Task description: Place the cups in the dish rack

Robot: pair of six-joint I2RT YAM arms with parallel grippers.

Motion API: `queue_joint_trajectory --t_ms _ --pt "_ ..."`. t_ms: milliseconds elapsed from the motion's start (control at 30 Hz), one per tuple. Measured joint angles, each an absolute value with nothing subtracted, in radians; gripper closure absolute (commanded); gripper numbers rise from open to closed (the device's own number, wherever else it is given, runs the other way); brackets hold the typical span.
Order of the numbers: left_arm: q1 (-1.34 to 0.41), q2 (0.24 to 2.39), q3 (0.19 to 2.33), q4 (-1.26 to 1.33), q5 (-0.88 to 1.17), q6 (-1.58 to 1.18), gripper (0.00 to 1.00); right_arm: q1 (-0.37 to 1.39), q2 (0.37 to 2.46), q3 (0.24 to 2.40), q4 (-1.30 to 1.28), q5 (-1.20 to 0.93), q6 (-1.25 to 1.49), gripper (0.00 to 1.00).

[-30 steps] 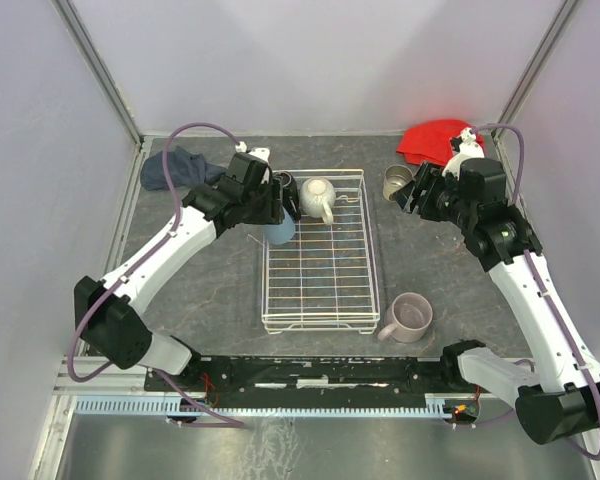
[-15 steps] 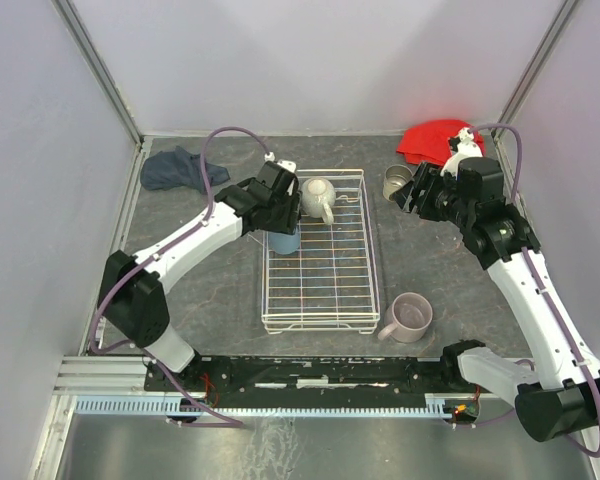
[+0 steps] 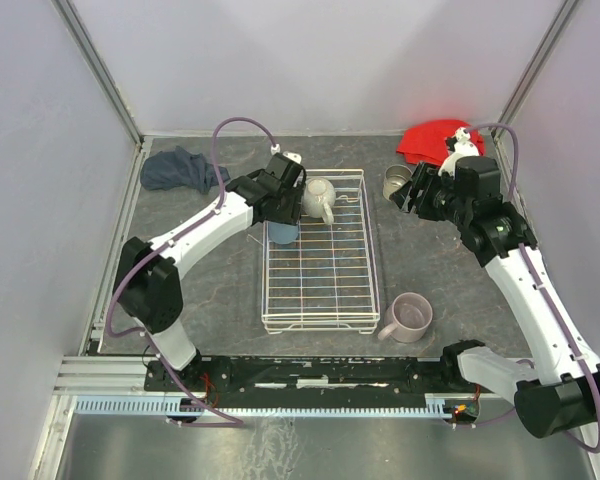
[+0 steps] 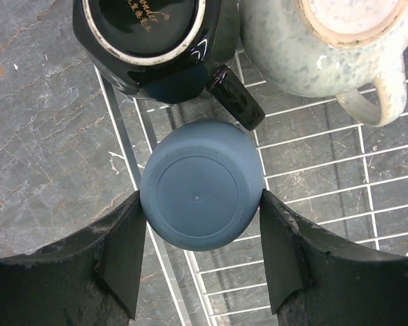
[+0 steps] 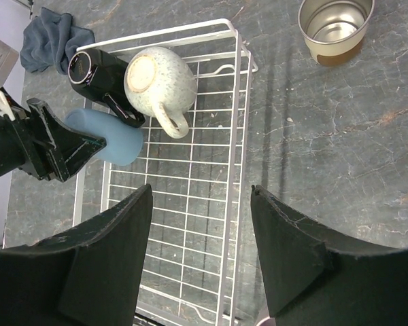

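My left gripper [image 3: 282,222] is shut on the blue tumbler [image 4: 200,193], held bottom-up over the back left corner of the white dish rack [image 3: 320,300], just inside its left rim. I cannot tell whether the tumbler rests on the grid. The black mug [image 4: 149,34] and the cream mug [image 3: 317,198] lie in the rack just behind it. My right gripper [image 5: 201,190] is open and empty, up above the table right of the rack. The steel tumbler [image 3: 396,181] stands upright right of the rack. The mauve-pink mug [image 3: 410,317] stands by the rack's near right corner. The salmon-orange tumbler is out of view.
A red cloth [image 3: 435,140] lies at the back right corner, behind my right arm. A dark blue cloth [image 3: 178,168] lies at the back left. Grey walls close in the table on three sides.
My left arm has swung its elbow in and turned at the wrist, shifting the blue tumbler slightly right, over the rack's back left corner. The right arm has barely moved.
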State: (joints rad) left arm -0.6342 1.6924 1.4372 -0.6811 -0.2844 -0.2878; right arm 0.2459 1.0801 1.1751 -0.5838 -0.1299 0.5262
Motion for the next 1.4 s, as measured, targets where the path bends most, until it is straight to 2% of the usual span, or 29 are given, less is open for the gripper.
queue_joint_trajectory --t_ms 233,367,533,733,933,1200,1400 --pt "-0.634 1.714 1.446 -0.693 -0.289 -0.287 0.95 0.246 1.088 1.175 -0.583 -0.130 0.525 0.33" --pt "-0.634 1.714 1.446 -0.697 -0.292 -0.288 0.74 0.246 1.089 1.175 -0.583 -0.130 0.526 0.33" --pt "-0.635 1.714 1.440 -0.694 -0.296 -0.288 0.53 0.246 1.088 1.175 -0.583 -0.130 0.526 0.33" --pt "-0.635 1.692 1.404 -0.669 -0.298 -0.288 0.44 0.246 1.088 1.175 -0.584 -0.130 0.525 0.31" --pt "-0.635 1.681 1.390 -0.657 -0.298 -0.289 0.18 0.246 1.089 1.175 -0.592 -0.129 0.523 0.27" --pt "-0.634 1.655 1.384 -0.659 -0.297 -0.289 0.13 0.246 1.114 1.179 -0.602 -0.123 0.516 0.27" --pt "-0.634 1.620 1.385 -0.674 -0.297 -0.289 0.12 0.246 1.238 1.259 -0.610 -0.095 0.488 0.29"
